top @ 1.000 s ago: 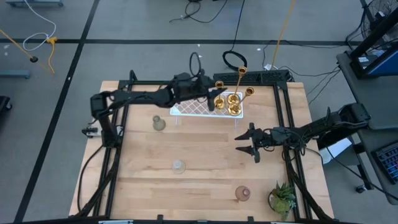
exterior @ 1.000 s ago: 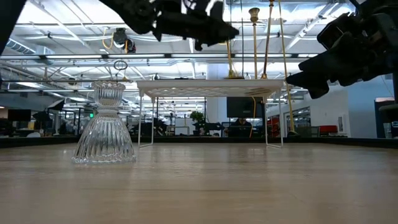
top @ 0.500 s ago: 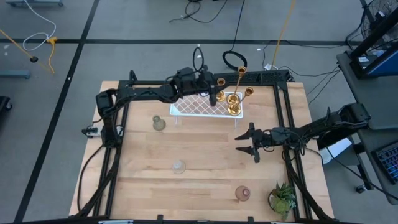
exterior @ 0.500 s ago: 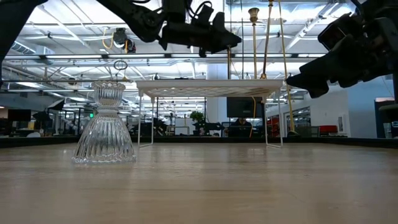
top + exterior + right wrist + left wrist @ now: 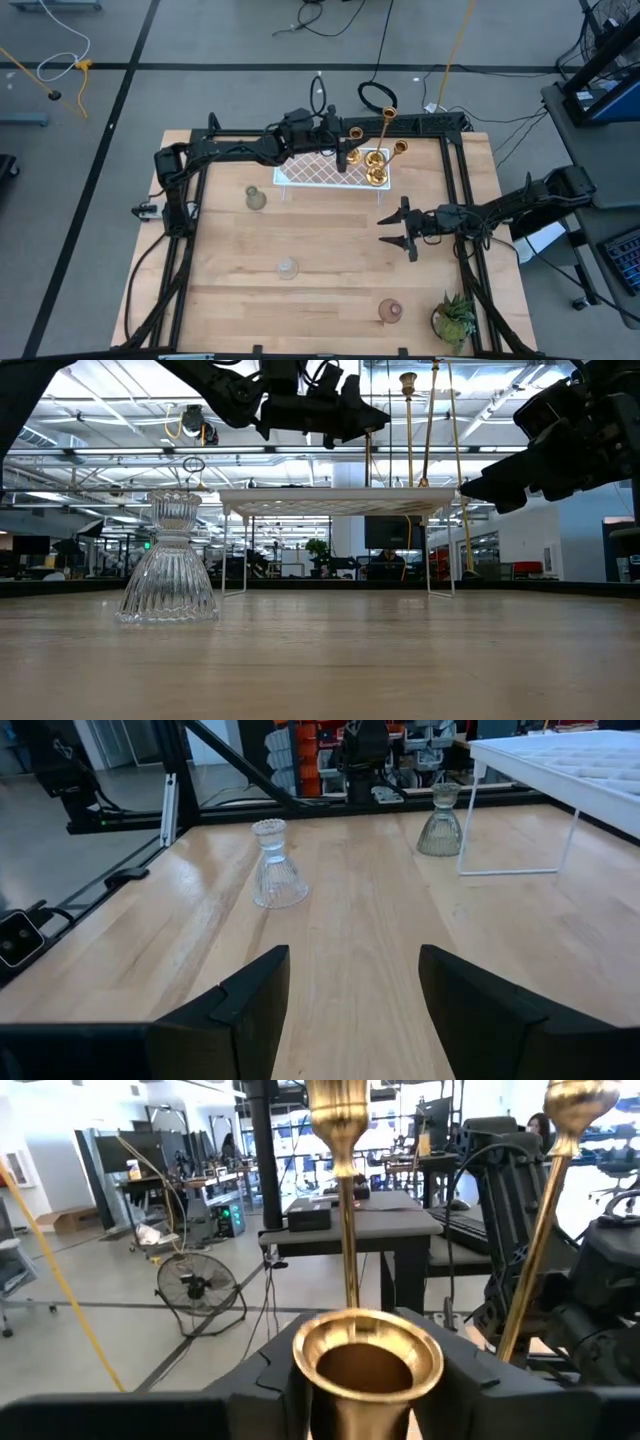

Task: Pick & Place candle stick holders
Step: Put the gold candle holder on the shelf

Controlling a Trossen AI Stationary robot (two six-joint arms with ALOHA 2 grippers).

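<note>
Left claw (image 5: 343,157): I see it over the tray (image 5: 310,172), closed on short gold holder (image 5: 366,1370).
Right claw (image 5: 391,230): open, mid-surface (image 5: 330,270), clear glass holder (image 5: 276,866) well ahead.

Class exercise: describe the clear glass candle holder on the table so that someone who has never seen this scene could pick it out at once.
Start at the white lattice tray at the table's far edge, where the gold holders stand. Come forward across the bare wood to the middle: the clear glass holder stands there alone. Unlike the greenish one beside the tray and the pinkish one by the plant, it is colourless and ribbed.
</note>
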